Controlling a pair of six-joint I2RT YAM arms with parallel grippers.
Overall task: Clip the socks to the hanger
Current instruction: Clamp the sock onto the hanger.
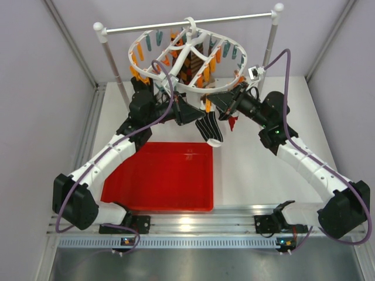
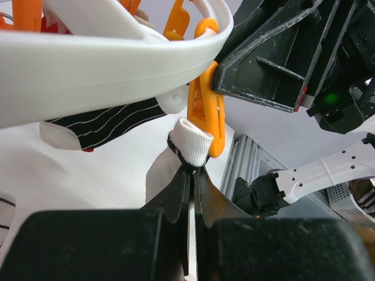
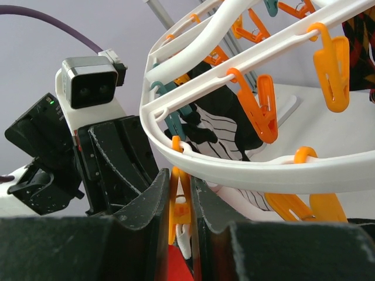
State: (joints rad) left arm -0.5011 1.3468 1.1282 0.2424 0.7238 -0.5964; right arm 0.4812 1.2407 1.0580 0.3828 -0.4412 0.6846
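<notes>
The white hanger (image 1: pixel 187 55) hangs from a rod, ringed with orange and teal clips. Both grippers meet under its near rim (image 2: pixel 105 64). My left gripper (image 2: pixel 193 167) is shut on the white end of a sock (image 2: pixel 193 140), which has a black edge. It holds this end up against an orange clip (image 2: pixel 208 114). My right gripper (image 3: pixel 180 178) is shut on that orange clip (image 3: pixel 180 196), squeezing it below the rim (image 3: pixel 246 175). A black striped sock (image 1: pixel 210 127) dangles just beneath the grippers. Another striped sock (image 2: pixel 111 123) hangs under the frame.
A red tray (image 1: pixel 161 175) lies on the table near the left arm. A dark red sock (image 1: pixel 233 122) hangs by the right gripper. The white rod (image 1: pixel 187 23) on two posts stands at the back. Grey walls close both sides.
</notes>
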